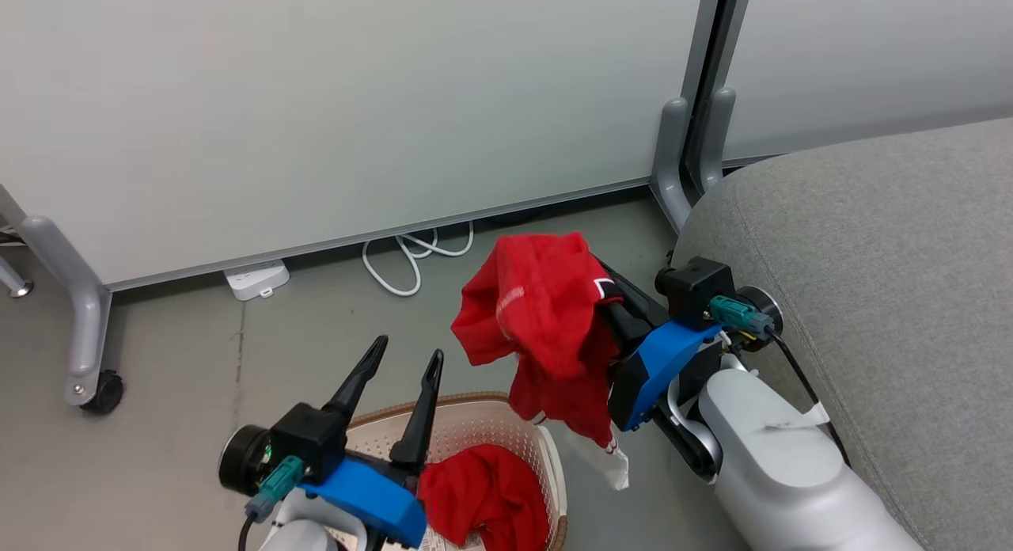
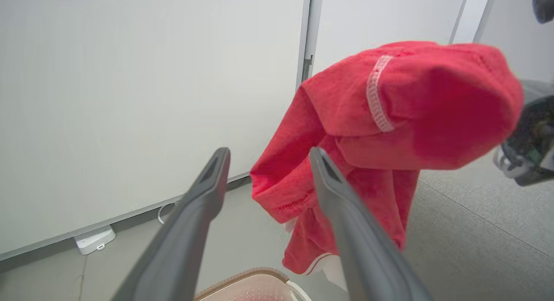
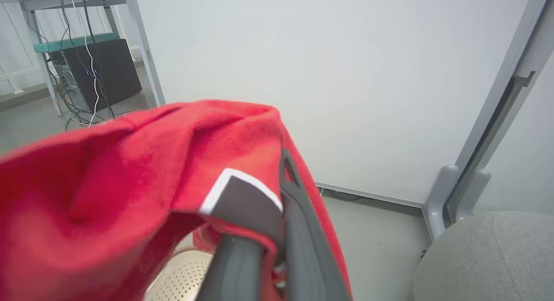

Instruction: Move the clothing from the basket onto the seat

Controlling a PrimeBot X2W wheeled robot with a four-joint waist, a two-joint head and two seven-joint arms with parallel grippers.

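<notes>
White partition panels (image 1: 316, 100), grey floor (image 1: 182, 353)

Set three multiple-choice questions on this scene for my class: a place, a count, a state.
1. Where does the loose red garment lie? A in the basket B on the sofa C on the floor
2. How many red garments show? A one B two C three
3. The left gripper is: A shut on cloth B open C shut, empty
Answers: 1A, the basket's wall surrounds it; 2B, the held garment hangs from the right gripper, the other lies in the basket; 3B, its fingers stand apart.
</notes>
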